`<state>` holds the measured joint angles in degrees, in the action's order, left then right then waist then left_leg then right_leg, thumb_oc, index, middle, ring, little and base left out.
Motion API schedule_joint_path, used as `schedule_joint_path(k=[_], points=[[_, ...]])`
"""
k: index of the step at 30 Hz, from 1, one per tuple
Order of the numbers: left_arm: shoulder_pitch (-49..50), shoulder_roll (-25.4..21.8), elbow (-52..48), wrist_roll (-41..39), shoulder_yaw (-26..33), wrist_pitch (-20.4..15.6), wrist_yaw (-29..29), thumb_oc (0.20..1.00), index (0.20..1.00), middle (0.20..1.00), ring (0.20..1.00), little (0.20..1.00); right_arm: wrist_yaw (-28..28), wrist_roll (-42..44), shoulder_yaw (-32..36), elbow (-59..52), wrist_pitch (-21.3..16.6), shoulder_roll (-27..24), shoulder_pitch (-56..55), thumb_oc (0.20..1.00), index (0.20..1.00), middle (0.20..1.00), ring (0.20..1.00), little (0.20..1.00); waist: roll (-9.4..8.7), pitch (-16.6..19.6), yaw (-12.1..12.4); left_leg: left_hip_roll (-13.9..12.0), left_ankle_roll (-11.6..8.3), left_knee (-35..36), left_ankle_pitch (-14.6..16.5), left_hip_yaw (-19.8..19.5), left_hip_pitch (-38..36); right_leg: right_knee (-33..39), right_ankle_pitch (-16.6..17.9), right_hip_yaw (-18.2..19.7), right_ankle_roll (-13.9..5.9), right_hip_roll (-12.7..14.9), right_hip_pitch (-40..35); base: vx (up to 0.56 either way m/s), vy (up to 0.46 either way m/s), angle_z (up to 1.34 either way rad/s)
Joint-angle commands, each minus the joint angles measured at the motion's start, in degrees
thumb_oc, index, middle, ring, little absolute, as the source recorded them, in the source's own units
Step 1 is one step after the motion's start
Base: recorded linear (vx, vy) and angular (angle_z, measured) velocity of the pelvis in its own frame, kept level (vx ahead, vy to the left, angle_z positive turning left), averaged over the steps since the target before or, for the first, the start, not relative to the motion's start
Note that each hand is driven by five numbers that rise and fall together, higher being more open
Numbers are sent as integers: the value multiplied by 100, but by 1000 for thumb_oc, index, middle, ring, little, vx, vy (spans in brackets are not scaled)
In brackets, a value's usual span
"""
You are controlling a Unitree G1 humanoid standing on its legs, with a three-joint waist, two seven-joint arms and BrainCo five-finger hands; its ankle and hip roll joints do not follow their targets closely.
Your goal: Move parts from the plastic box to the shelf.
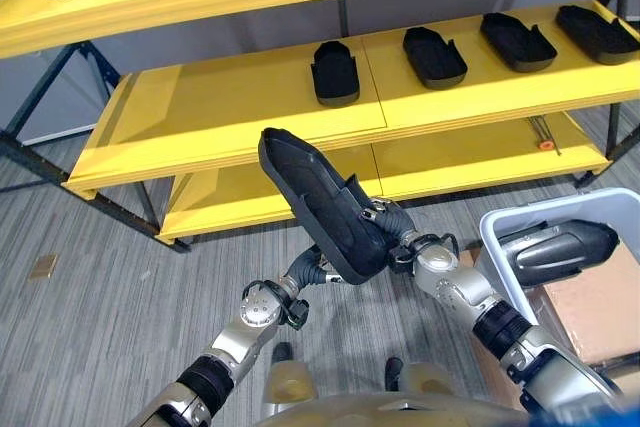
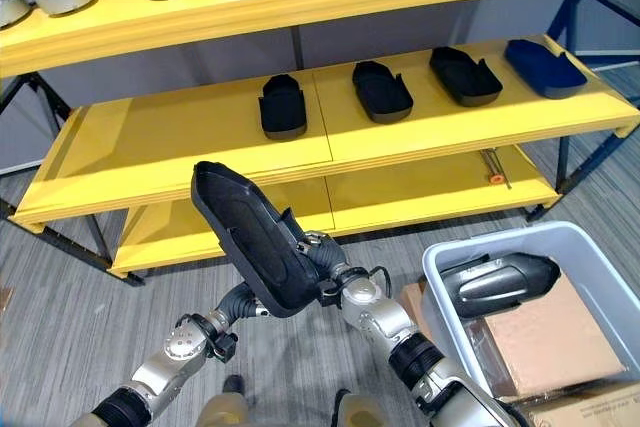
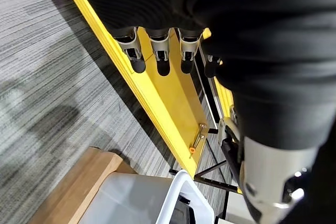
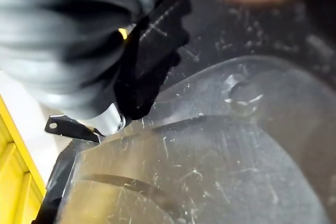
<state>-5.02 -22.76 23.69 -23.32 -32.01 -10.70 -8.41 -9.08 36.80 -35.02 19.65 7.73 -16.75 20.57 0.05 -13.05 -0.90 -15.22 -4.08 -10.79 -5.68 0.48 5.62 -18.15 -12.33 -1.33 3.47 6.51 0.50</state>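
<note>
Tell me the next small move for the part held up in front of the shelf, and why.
Probably carry the black part forward and up toward the bare left stretch of the middle shelf. Both the left hand and the right hand are at it, below shelf level, and four like parts already sit in a row to the right, so the free spot is next.

Readable text: none
Labels or numbers on the shelf: none legible
Print on the black part: none legible
Markings on the plastic box: none legible
Signs on the cardboard: none legible
</note>
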Motion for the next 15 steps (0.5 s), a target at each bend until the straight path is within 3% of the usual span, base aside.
schedule_joint_path(k=[1,2,5,7,11,15], points=[[230,48,-415,-301,362,-269,100,1000,1000,1000,1000,1000,312,139,36,-676,-139,62,230,200,200,200,200,200,183,296,-30,-24,-55,400,-788,345,-395,47,310,-845,-135,23,-207,92,742,-31],[249,86,-389,-269,373,-226,-9,1000,1000,1000,1000,1000,392,203,127,-742,-175,-58,-66,200,200,200,200,200,278,310,-65,197,-56,428,-617,362,-456,127,353,-842,-181,141,-307,102,704,-4],[288,64,-424,-135,317,-232,-35,1000,1000,1000,1000,1000,379,182,169,-749,-278,-91,-183,200,200,200,200,200,320,350,-41,470,-2,570,-274,344,-554,361,528,-752,-316,218,-377,55,387,49],[323,-62,-427,210,262,-358,31,1000,1000,1000,1000,1000,262,190,146,-748,-395,-3,-225,200,200,200,200,200,333,430,18,797,106,871,118,322,-788,789,859,-636,-534,338,-423,50,376,19],[462,-278,-542,311,321,-465,143,1000,1000,1000,1000,1000,205,197,146,-779,-403,142,-88,200,200,200,200,200,259,540,169,1035,301,1062,318,410,-961,1327,1314,-596,-824,537,-427,38,259,2],[618,-353,-544,386,474,-676,155,1000,1000,1000,1000,1000,131,208,263,-971,-332,183,22,200,200,200,200,200,138,574,344,1234,511,871,527,614,-878,1382,1451,-748,-954,683,-412,-24,228,-9]])
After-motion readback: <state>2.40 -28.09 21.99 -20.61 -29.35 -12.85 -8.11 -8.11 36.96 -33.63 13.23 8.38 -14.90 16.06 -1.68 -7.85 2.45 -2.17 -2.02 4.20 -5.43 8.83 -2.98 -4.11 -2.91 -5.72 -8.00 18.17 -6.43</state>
